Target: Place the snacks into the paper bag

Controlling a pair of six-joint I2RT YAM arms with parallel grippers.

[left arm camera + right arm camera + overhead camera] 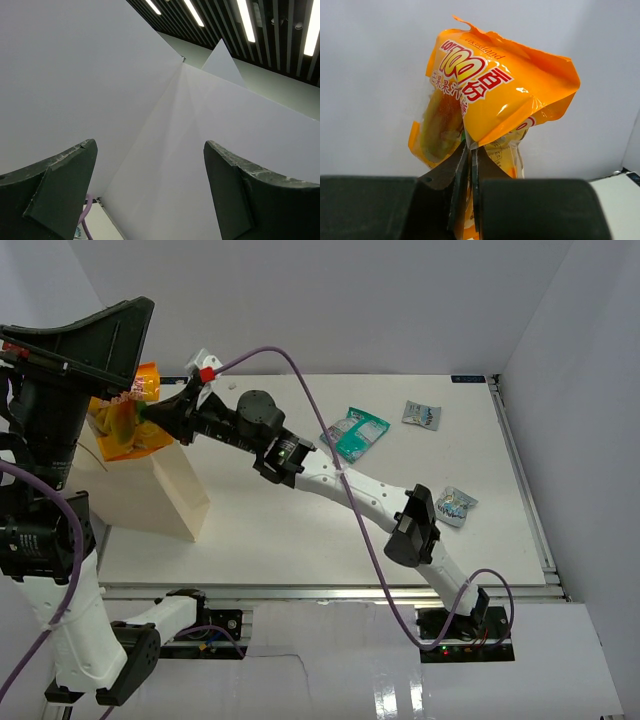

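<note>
Far left: left hand raised, fingers apart, empty; its wrist view shows only walls, ceiling. Paper bag on bench; orange packet over its top, right hand clamped near packet's middle. Likely light, crinkly, slick film: hold bunched film, not puffed part. Right wrist shows pinch; top view alone shows bag, teal-and-white packet, silver-blue packets.
</note>
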